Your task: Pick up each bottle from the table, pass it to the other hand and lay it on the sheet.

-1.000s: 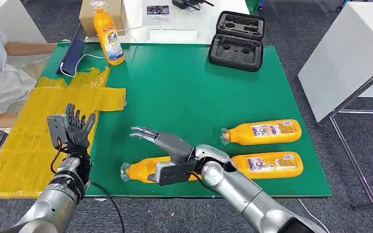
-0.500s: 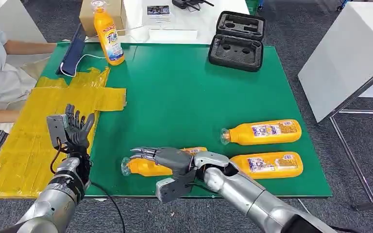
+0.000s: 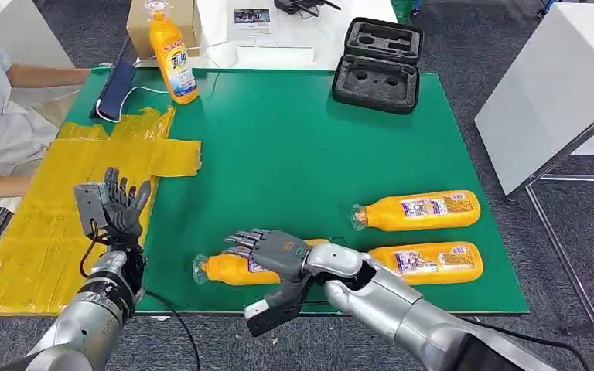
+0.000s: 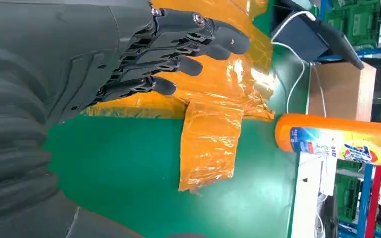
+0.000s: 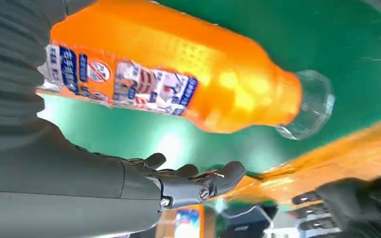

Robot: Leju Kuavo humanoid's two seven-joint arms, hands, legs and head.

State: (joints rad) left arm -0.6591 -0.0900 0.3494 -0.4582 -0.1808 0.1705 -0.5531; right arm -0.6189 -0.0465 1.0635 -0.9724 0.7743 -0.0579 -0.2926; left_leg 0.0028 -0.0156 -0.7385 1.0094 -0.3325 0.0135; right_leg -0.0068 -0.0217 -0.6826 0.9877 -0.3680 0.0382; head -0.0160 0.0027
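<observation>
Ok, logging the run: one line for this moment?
right hand: over nearest lying bottle, fingers apart | left hand: raised, holds nothing | yellow sheet: no bottle

Stuff you can't really make out

The right hand point(image 3: 272, 251) covers the middle of the nearest orange bottle point(image 3: 224, 268), so can't tell if its fingers actually touch it. Beyond its fingertips the left hand point(image 5: 357, 206) is just blur, cut off by the edge.

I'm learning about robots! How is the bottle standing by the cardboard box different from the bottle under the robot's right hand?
The far bottle stands upright at the table's back, beside the box; the near bottle lies on its side at the front edge. No hand is near the far bottle, while the right hand reaches over the near one, fingers apart, not yet gripping. Both are orange with blue-and-white labels and clear caps, resting on the green mat.
</observation>
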